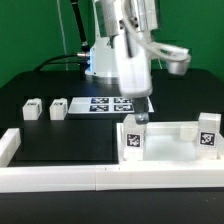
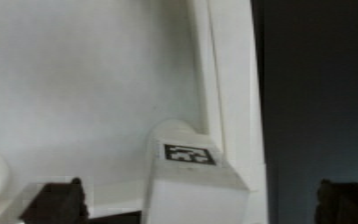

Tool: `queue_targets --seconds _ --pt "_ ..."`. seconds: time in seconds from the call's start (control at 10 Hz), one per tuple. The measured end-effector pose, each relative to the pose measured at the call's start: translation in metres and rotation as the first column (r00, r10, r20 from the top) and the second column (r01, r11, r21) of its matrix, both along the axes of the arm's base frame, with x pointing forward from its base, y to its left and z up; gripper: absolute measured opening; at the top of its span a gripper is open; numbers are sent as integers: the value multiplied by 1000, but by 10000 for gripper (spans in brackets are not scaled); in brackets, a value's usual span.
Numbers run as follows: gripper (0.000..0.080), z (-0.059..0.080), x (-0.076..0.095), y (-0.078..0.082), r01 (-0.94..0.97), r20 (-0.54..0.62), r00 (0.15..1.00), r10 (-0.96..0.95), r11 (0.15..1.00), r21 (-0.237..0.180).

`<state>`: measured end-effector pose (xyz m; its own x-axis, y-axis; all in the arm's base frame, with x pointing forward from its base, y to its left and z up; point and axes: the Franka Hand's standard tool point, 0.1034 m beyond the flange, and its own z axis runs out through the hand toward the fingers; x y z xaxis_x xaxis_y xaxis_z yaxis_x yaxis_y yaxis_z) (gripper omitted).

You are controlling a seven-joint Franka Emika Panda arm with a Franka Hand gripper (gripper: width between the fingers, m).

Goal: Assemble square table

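Observation:
The white square tabletop (image 1: 172, 150) lies at the exterior view's right, against the front rail. Two white tagged legs stand upright on it, one at its near left corner (image 1: 133, 140) and one at its right corner (image 1: 208, 133). My gripper (image 1: 140, 120) hangs straight above the left leg. In the wrist view that leg (image 2: 194, 160) stands beside the slab's raised rim (image 2: 233, 90), between my dark fingertips (image 2: 60, 200). The jaws stand wide apart and do not touch the leg. Two more loose legs (image 1: 32, 110) (image 1: 58, 108) lie at the exterior view's left.
The marker board (image 1: 110, 104) lies behind the gripper on the black table. A long white border rail (image 1: 90, 180) runs along the front edge, and another rail (image 1: 8, 146) stands at the left.

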<state>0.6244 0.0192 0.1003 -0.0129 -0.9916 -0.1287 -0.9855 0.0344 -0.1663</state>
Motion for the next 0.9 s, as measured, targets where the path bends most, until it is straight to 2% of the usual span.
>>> queue_targets --seconds 0.1,0.2,0.3,0.4,0.5,0.7,0.8,0.9 --pt "649 4 -2 7 -101 10 995 101 995 -20" --pt "649 10 0 14 -315 33 948 318 946 -74" --pt "649 7 -2 7 -482 55 868 493 864 -146" --pt "649 6 -10 5 -469 60 874 483 868 -160" --pt "649 5 -10 4 -575 45 804 593 795 -194" --pt "649 4 -11 2 -682 28 709 704 696 -225" --pt "649 -2 -17 2 -808 -15 548 836 525 -267" --pt "649 -7 -24 1 -882 -53 412 910 383 -274"
